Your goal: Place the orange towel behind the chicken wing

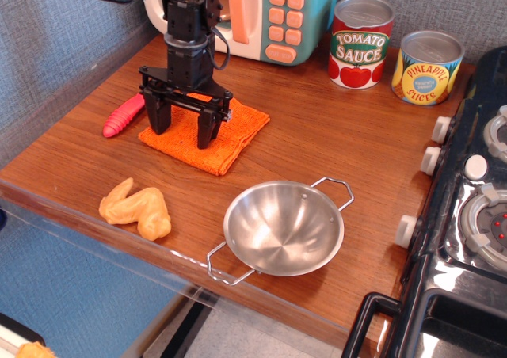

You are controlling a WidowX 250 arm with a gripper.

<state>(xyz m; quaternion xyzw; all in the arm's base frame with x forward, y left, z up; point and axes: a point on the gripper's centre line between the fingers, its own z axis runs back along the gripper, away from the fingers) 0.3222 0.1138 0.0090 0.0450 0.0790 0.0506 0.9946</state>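
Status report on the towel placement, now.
Gripper open, fingers straddling the orange towel. Towel flat on the counter, behind the chicken wing. Pink-handled spoon close at the towel's left edge.

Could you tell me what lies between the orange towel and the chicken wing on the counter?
Nothing: in the observation.image view, only bare wooden counter separates the orange towel from the chicken wing. The end effector stands on the towel.
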